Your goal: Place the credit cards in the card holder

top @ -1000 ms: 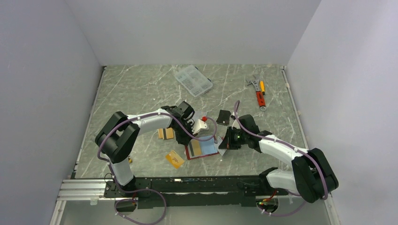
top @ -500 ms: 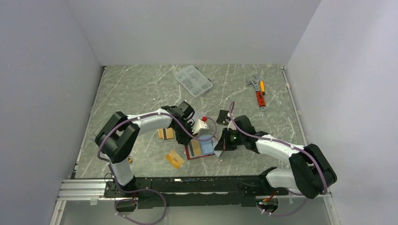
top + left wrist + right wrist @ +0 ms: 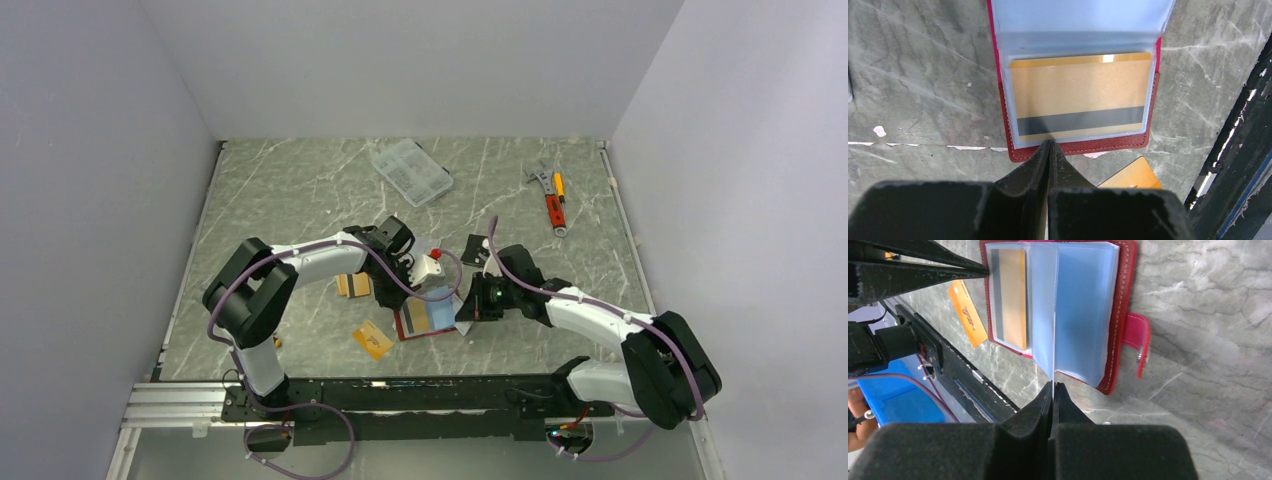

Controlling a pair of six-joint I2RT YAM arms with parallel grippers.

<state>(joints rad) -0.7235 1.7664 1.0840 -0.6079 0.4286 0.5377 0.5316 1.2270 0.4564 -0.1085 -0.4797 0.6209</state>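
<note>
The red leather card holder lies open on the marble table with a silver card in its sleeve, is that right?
No: the plastic card in the clear sleeve is orange-gold with a black stripe, not silver, as the left wrist view shows. The red leather card holder does lie open on the marble table.

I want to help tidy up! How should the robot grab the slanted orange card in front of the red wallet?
Probably from straight above, the left pincer closing across the long edges of the orange card. It lies flat and thin on the table, turned slantwise, so the pincer should twist to match. The card holder sits close beside it.
</note>
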